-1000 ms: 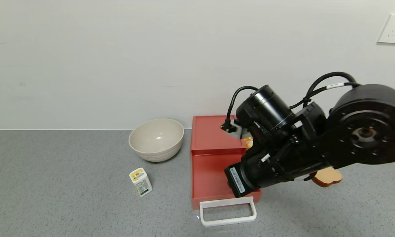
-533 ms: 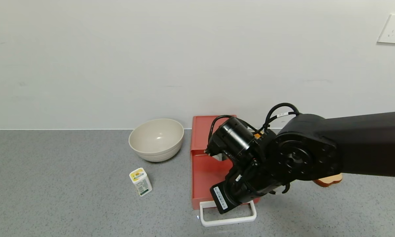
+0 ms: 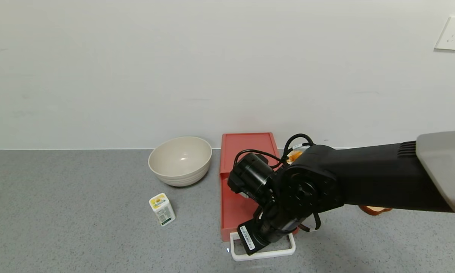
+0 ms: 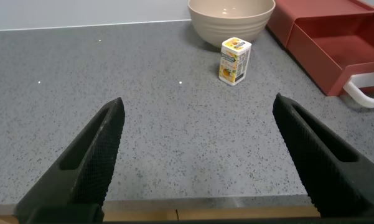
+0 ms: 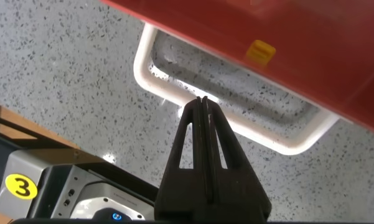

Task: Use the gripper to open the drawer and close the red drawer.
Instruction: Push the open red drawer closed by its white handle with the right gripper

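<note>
The salmon-red drawer (image 3: 246, 151) stands against the wall with its tray (image 3: 233, 204) slid out toward me. Its white loop handle (image 3: 263, 254) lies on the grey counter in front. My right gripper (image 3: 257, 245) hangs low over the tray's front edge, pointing down at the handle. In the right wrist view the right gripper (image 5: 203, 102) is shut and empty, its tip over the handle's (image 5: 280, 140) front bar below the red tray front (image 5: 311, 56); contact cannot be told. My left gripper (image 4: 198, 102) is open and empty, high over the counter's near edge, far from the drawer (image 4: 336, 43).
A beige bowl (image 3: 180, 161) stands left of the drawer, with a small yellow-and-white carton (image 3: 162, 209) in front of it. A brown slice-like object (image 3: 375, 209) and something orange (image 3: 294, 154) lie right of the drawer, partly behind my right arm. The wall is close behind.
My right arm has moved nearly straight down over the tray's front edge at the white handle. The drawer, bowl and carton have not moved.
</note>
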Robot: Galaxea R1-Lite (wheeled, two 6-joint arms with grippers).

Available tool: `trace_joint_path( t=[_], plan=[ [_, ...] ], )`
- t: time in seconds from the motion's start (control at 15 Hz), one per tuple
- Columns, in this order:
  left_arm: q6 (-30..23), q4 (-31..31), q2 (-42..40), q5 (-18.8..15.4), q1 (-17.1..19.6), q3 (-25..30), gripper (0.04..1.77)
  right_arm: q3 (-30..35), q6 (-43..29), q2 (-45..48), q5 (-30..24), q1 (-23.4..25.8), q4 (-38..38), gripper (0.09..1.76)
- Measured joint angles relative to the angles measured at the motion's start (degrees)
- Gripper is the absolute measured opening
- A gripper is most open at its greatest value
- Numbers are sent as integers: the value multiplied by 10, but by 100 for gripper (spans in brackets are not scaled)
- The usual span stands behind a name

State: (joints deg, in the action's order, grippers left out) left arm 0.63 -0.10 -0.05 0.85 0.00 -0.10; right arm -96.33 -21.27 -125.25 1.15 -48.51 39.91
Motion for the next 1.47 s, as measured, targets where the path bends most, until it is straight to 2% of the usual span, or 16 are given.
trace_joint_path(
  t=[0.4, 1.47],
  plan=[
    [0, 0, 0, 0, 0, 0, 172, -28, -3, -34, 2, 0, 1, 12],
    [0, 0, 0, 0, 0, 0, 172, -106, 3, -78, 47, 5, -8, 12]
  ],
)
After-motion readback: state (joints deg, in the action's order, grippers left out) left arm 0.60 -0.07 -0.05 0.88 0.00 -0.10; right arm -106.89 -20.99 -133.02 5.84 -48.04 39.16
